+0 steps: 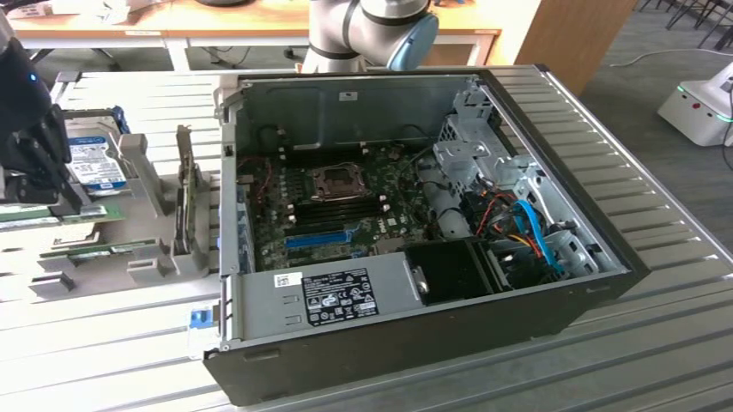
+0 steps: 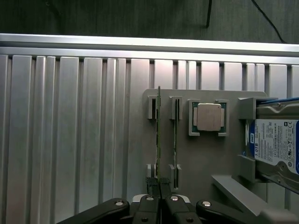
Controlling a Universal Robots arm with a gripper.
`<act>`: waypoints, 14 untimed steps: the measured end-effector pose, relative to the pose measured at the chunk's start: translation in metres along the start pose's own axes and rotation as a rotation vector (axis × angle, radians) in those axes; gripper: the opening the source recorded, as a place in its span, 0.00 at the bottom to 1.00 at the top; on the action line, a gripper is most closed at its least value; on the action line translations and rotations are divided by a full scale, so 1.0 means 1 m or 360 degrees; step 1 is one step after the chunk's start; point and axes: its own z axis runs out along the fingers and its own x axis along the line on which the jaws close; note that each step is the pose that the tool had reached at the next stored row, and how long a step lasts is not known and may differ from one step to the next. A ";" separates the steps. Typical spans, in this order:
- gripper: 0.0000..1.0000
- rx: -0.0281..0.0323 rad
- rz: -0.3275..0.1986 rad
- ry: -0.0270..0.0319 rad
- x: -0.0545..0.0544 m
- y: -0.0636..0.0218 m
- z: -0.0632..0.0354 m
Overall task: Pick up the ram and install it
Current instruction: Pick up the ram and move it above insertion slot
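Note:
The ram (image 2: pixel 159 135) is a thin green stick seen edge-on, held just above its empty slot of the grey holder plate (image 2: pixel 201 158). My gripper (image 2: pixel 159 186) is shut on the ram's near end, one dark finger on each side. In the exterior view the gripper (image 1: pixel 29 184) hangs at the far left over the holder, with the green ram (image 1: pixel 69 215) just below it. The open computer case (image 1: pixel 572 283) lies in the middle of the table, its motherboard (image 1: pixel 343 202) facing up.
A second green stick (image 2: pixel 174 135) stands in the neighbouring slot. A processor chip (image 2: pixel 208 117) and a silver hard drive with a blue label (image 2: pixel 275 144) rest on the same plate. The table is ribbed metal (image 2: pixel 70 140). A long blue slot (image 1: pixel 315 239) sits on the motherboard.

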 end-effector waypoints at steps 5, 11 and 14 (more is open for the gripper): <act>0.12 0.00002 0.0000 -0.00001 0.000 0.0003 -0.0092; 0.12 0.00000 0.0000 0.00000 0.000 0.0006 -0.0211; 0.12 0.00002 0.0000 -0.00001 0.000 0.0008 -0.0268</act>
